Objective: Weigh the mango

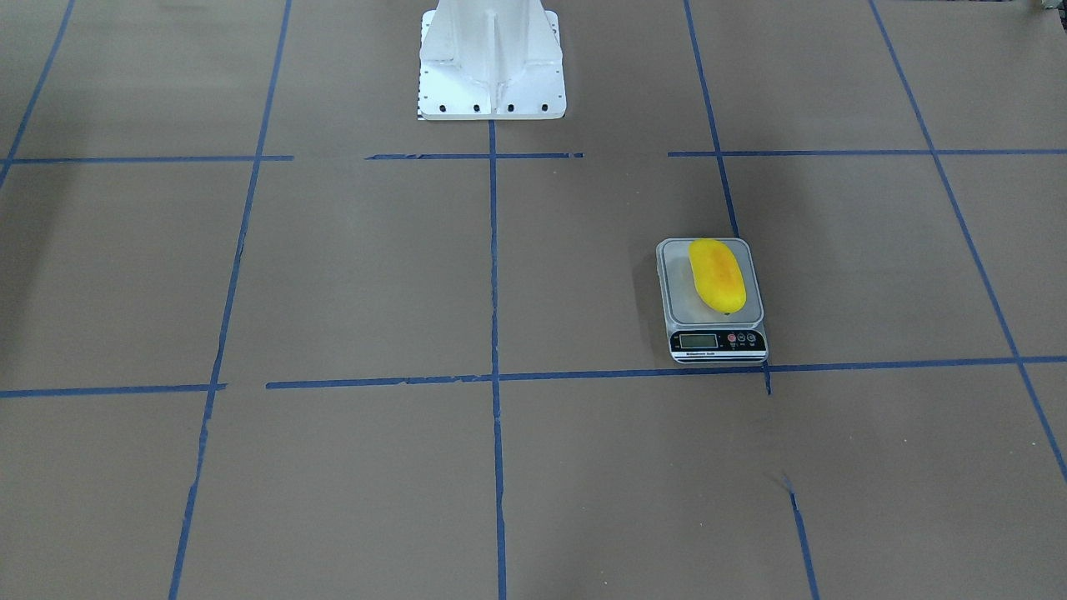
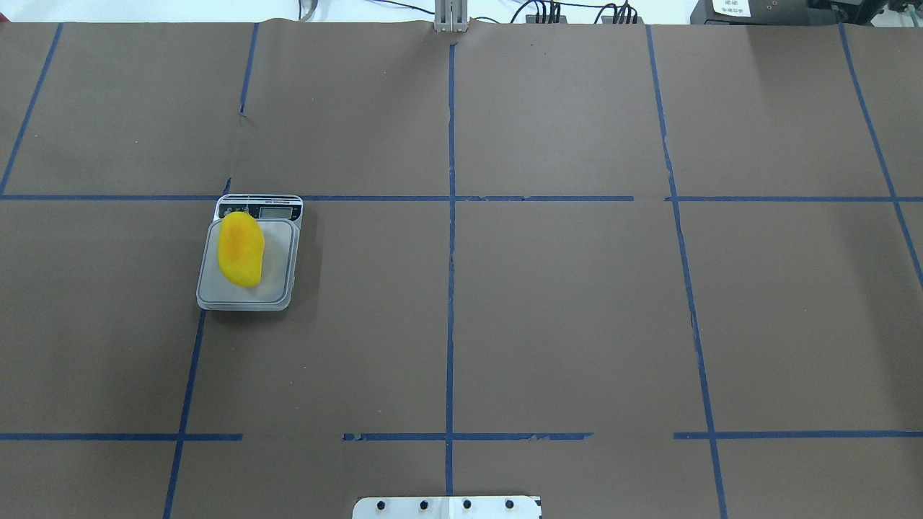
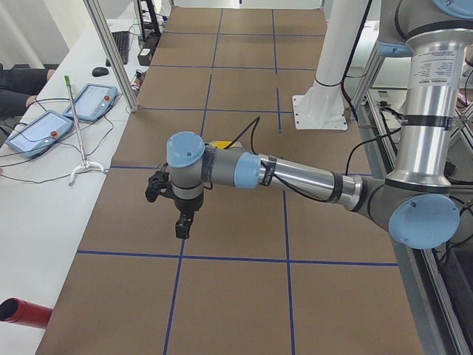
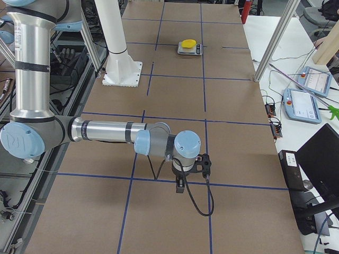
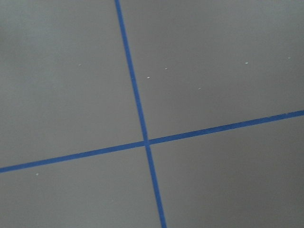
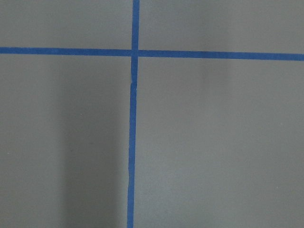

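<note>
The mango (image 1: 717,275) lies lengthwise on the platform of the scale (image 1: 677,307), which stands on the robot's left half of the table (image 1: 333,275). The left gripper (image 3: 182,223) and the right gripper (image 4: 180,185) hang over the table apart from the fruit. Whether either pincer is released or clenched cannot be told.

Bright, even light from above my worktop (image 1: 333,275); the scale (image 1: 715,340) casts a soft shadow just beside it. My wrist views are slightly soft.
</note>
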Controlling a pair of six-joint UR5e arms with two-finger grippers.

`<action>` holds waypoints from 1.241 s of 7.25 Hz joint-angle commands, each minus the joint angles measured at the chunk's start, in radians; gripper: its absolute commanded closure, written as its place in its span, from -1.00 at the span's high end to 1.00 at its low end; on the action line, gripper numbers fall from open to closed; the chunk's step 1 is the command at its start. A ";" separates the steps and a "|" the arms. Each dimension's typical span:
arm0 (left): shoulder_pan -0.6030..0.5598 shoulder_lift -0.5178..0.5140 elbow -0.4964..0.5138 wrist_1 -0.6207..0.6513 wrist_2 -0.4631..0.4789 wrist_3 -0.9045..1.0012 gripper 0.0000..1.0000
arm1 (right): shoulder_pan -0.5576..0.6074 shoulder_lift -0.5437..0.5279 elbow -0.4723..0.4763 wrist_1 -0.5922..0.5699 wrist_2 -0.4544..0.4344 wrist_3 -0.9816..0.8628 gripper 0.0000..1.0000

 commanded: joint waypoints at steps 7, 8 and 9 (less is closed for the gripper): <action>-0.028 0.047 0.075 -0.019 -0.160 0.008 1.00 | 0.000 0.000 0.000 0.000 0.000 0.000 1.00; -0.026 0.048 0.075 -0.017 -0.160 0.008 1.00 | 0.000 0.000 0.000 0.000 0.000 0.000 1.00; -0.028 0.048 0.075 -0.011 -0.160 0.007 1.00 | 0.000 0.000 0.000 0.000 0.000 0.000 1.00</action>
